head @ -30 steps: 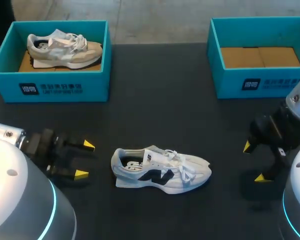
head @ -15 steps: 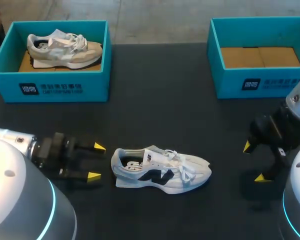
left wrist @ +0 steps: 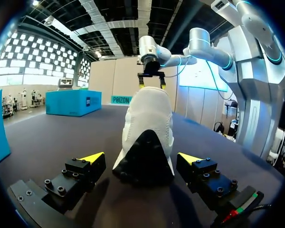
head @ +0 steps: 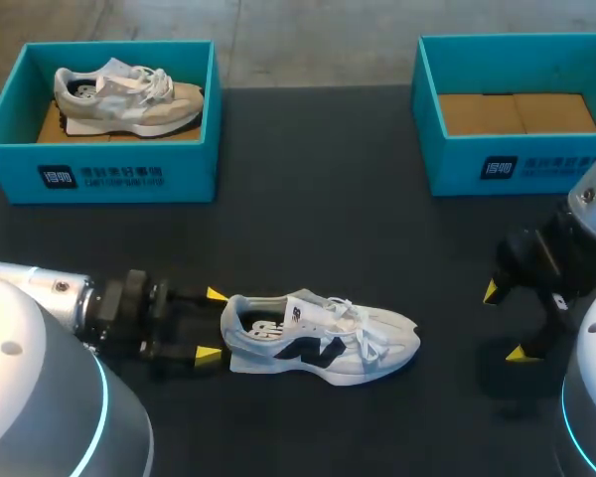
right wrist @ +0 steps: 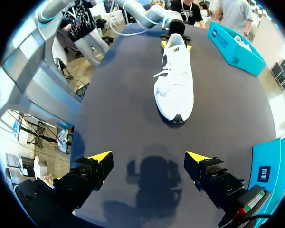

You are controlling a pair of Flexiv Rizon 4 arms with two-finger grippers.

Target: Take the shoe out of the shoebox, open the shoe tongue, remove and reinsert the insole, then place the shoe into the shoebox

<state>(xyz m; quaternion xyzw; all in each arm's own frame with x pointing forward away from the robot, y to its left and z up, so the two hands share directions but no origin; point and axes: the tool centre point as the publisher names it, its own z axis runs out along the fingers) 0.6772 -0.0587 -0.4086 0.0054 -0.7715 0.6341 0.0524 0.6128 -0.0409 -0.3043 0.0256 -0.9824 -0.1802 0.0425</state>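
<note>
Bracketing the heel of the white shoe (head: pixel 323 338), our left end effector (head: pixel 212 325) stands open, tips not yet touching it. Shoe: upright on the worktop (head: pixel 318 219), outside both boxes. Right end effector (head: pixel 504 321): open, empty, well past the toe. Risk, we judge: an off-centre closure shoves the shoe instead of gripping it. Heel-side shoebox (head: pixel 99 179): one beige shoe (head: pixel 129 97). Toe-side shoebox (head: pixel 517 164): cardboard (head: pixel 517 112) only.
</note>
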